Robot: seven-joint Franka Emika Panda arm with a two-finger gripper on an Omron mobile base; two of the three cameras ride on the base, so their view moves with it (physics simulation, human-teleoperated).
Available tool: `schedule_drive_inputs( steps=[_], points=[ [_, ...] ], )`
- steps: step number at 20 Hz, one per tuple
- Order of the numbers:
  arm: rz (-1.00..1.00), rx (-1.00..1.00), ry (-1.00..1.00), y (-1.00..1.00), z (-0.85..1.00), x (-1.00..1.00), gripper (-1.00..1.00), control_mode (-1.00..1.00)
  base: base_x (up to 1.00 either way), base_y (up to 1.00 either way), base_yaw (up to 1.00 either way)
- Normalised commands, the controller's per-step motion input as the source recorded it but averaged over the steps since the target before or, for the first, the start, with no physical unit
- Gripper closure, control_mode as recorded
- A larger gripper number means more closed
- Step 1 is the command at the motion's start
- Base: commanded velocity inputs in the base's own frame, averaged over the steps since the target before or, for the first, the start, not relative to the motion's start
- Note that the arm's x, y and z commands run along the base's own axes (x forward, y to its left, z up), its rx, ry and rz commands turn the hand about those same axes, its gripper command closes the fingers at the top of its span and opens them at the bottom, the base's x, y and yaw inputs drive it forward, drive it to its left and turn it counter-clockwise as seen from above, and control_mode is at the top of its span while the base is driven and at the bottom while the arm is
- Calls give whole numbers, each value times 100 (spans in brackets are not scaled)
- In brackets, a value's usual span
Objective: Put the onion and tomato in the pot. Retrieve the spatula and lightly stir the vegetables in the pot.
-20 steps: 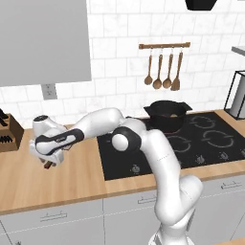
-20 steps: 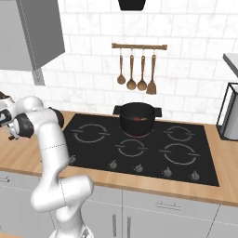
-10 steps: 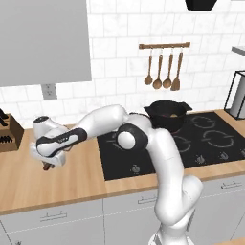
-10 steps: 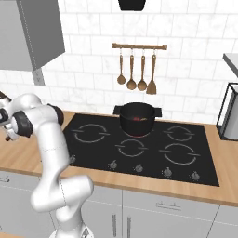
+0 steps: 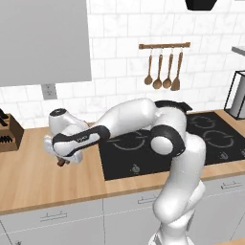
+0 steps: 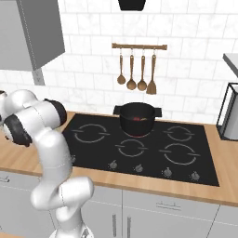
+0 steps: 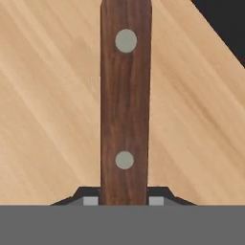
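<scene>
A light wooden counter point(image 5: 33, 177) runs under a white tiled wall, with a black cooktop point(image 6: 139, 148) set into it and a grey cabinet point(image 5: 43, 40) hanging at the upper left. In the left base view a knife block point(image 5: 8, 135) sits at the counter's far left edge, and the arm reaches leftward and low so that the gripper point(image 5: 62, 161) hangs above the wood, a dark reddish-brown bit of the spatula point(image 5: 61, 163) showing beneath it. The hand view gives what the base cameras cannot: the spatula's point(image 7: 125, 105) long wooden handle with two grey rivets runs straight up between the two dark fingertips point(image 7: 88, 198), which sit tight against either side of it, pinching it; the counter lies behind, and a black corner of the cooktop shows at the upper right. The right base view shows the pot point(image 6: 137, 118) on a rear burner, well apart from the hand, with something red inside that looks like the tomato point(image 6: 135, 118). Wooden utensils point(image 6: 136, 74) hang from a rail above it, and a dark wire-framed rack point(image 6: 230, 114) stands at the far right.
</scene>
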Motion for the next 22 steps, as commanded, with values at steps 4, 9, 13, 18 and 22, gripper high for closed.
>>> schedule_drive_inputs(
  steps=[4, 9, 13, 18, 22],
  points=[
    [-6, 8, -1, -100, 80, -31, 100, -100, 0, 0, 0],
    [-9, 14, 0, -100, 89, -18, 100, -100, 0, 0, 0],
    [-8, 26, 0, -100, 83, -7, 100, -100, 0, 0, 0],
    [-11, 35, 0, -100, 72, -8, 100, -100, 0, 0, 0],
    [-14, 48, 0, -100, 85, 0, 100, -100, 0, 0, 0]
  ],
)
